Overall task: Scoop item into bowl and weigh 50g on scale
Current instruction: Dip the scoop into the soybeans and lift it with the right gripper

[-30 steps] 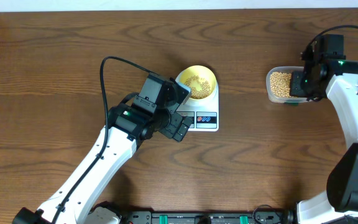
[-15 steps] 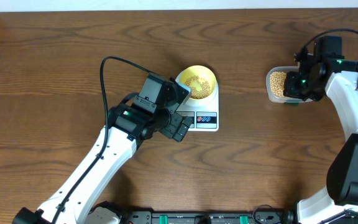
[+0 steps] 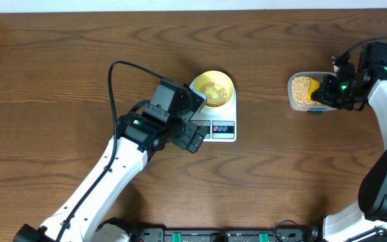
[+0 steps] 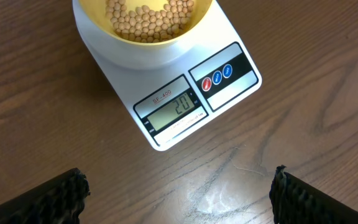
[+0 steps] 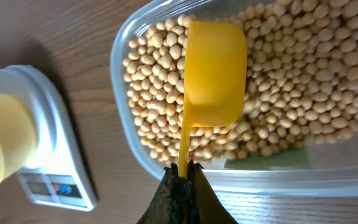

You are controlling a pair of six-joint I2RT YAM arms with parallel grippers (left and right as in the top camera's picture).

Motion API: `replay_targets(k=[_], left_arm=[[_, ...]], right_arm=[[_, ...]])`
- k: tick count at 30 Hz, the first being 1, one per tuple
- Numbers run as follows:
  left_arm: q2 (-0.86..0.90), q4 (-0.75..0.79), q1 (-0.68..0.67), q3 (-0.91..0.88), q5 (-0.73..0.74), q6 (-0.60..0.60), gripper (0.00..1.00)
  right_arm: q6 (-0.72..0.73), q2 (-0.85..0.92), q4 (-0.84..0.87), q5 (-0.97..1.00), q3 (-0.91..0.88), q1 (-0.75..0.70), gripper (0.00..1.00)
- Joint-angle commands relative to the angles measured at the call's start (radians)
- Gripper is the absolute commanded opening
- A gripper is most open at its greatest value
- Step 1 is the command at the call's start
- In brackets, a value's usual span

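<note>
Jaws of your right gripper [image 5: 180, 173] pinch the bright yellow plastic scoop [image 5: 215, 71] over small tan beans [image 5: 303, 74]; your left gripper [image 4: 179, 190] stands wide, empty.

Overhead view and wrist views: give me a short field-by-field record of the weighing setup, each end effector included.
scale: white rectangular digital kitchen scale, display seems to read 20
bowl: small round pale yellow bowl on the scale's platform, holding small round tan beans
container: clear plastic container right of the scale, full of beans
scoop: bright yellow plastic measuring scoop over the container's beans
right end effector: shut on the scoop's handle
left end effector: open, empty, near the scale's display
</note>
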Motion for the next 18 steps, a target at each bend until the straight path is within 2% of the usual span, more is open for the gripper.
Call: replay_targets(k=[1, 18], left_arm=[[0.002, 0.000, 0.000, -0.013, -0.010, -0.006, 0.96], [0.002, 0.000, 0.000, -0.013, -0.010, -0.006, 0.96]], right_arm=[[0.005, 0.011, -0.009, -0.147, -0.002, -0.013, 0.01], [0.005, 0.011, -0.053, -0.150, -0.003, -0.090, 0.01]])
